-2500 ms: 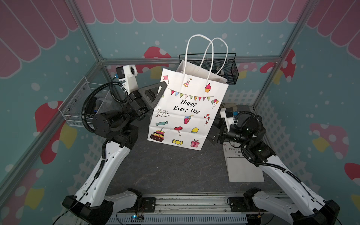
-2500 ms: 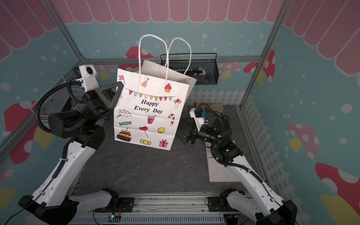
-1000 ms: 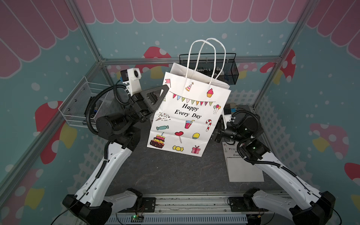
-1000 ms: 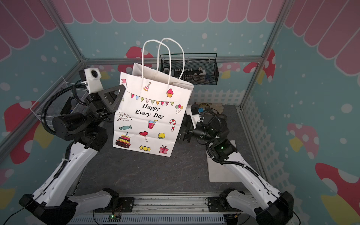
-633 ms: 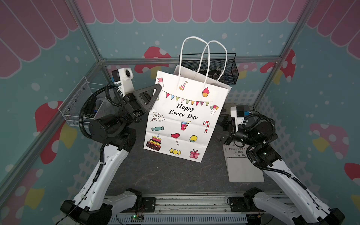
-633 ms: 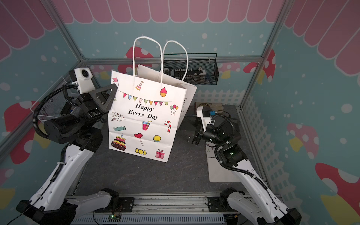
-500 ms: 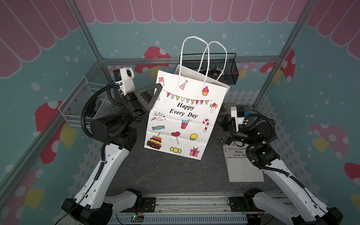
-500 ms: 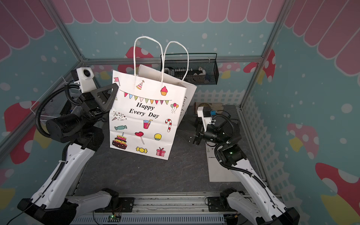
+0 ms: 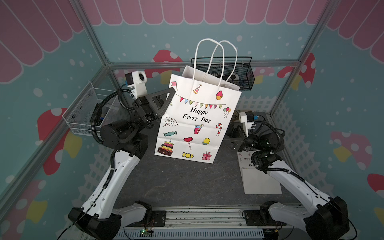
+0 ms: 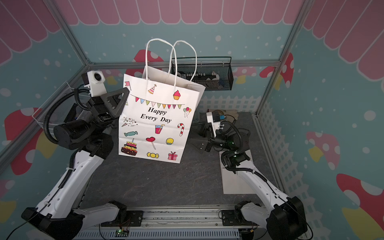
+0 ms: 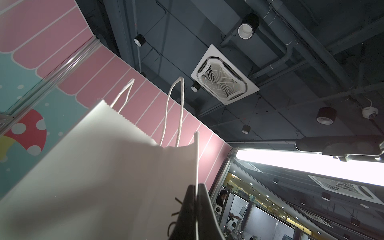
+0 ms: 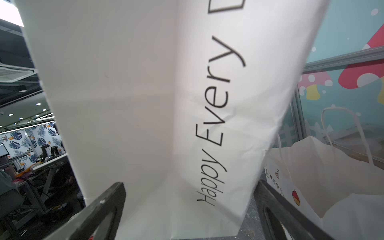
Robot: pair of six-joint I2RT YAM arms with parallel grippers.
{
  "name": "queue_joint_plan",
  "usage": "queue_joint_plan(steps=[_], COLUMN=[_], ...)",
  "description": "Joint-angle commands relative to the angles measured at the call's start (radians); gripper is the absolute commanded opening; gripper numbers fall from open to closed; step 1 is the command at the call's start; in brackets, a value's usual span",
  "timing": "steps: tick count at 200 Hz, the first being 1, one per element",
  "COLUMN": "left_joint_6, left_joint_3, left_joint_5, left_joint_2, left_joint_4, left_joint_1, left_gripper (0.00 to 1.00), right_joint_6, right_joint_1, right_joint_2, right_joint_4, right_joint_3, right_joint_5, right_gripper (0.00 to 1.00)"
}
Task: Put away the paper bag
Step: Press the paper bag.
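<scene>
The left gripper [image 9: 170, 92] is pinching the upper side edge of the paper bag [image 9: 195, 124], jaws narrow on the paper, holding it upright and clear above the middle of the table [image 9: 187, 187]. The right gripper [image 10: 197, 136] is hovering wide and empty just beside the opposite side. The bag is gaping open, so flattening it and laying it on the flat bag [image 9: 260, 181] at the table's right edge are probably remaining.

Both top views are looking evenly lit and sharp, though the frame bars [image 9: 94, 31] are bending near the edges. In the left wrist view a ceiling light strip [image 11: 301, 164] is glaring white. In the right wrist view the paper bag [image 12: 145, 104] is appearing fairly sharp.
</scene>
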Motion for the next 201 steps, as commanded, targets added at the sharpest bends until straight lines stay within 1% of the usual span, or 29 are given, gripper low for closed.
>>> queue_joint_plan(steps=[1,12,18,32,44,64,75,78,89,108,141,176,201], left_joint_6=[-0.03,-0.02,-0.015,-0.011,-0.011,-0.007,-0.007,-0.007,-0.007,-0.007,-0.009,0.03,0.056], left_joint_3=[0.037,0.038,0.036,0.027,0.016,0.001,-0.007,-0.01,-0.016,-0.027,-0.041,-0.056,-0.086], left_joint_5=[0.019,0.024,0.024,0.022,0.017,0.012,0.009,0.009,0.01,0.011,0.012,0.024,0.027], left_joint_2=[-0.007,-0.011,-0.014,-0.018,-0.019,-0.018,-0.014,-0.012,-0.006,0.014,0.058,0.076,0.068], left_joint_4=[0.045,0.035,0.029,0.031,0.038,0.049,0.053,0.055,0.06,0.07,0.098,0.064,0.037], left_joint_1=[-0.011,-0.017,-0.018,-0.022,-0.027,-0.035,-0.037,-0.038,-0.038,-0.037,-0.036,-0.021,0.004], left_gripper=[0.0,0.0,0.0,0.0,0.0,0.0,0.0,0.0,0.0,0.0,0.0,0.0,0.0], right_joint_6=[-0.073,-0.144,-0.175,-0.204,-0.172,-0.079,-0.04,-0.032,-0.011,0.009,0.017,-0.081,-0.088], right_joint_1=[0.001,0.001,0.001,0.0,0.002,0.005,0.01,0.011,0.019,0.029,0.034,0.033,0.034], right_joint_2=[-0.034,-0.046,-0.052,-0.055,-0.048,-0.028,-0.019,-0.016,-0.011,-0.008,-0.022,-0.049,-0.055], right_joint_4=[-0.076,-0.181,-0.226,-0.263,-0.212,-0.063,0.004,0.02,0.056,0.098,0.112,-0.036,-0.058], right_joint_3=[0.007,0.017,0.021,0.025,0.02,0.01,0.006,0.004,0.005,0.005,0.002,0.007,0.011], right_joint_5=[0.023,0.049,0.088,0.114,0.098,0.06,0.059,0.034,0.017,-0.002,-0.007,0.018,0.02], right_gripper=[0.99,0.99,0.99,0.99,0.99,0.99,0.99,0.99,0.98,0.93,0.79,0.71,0.63])
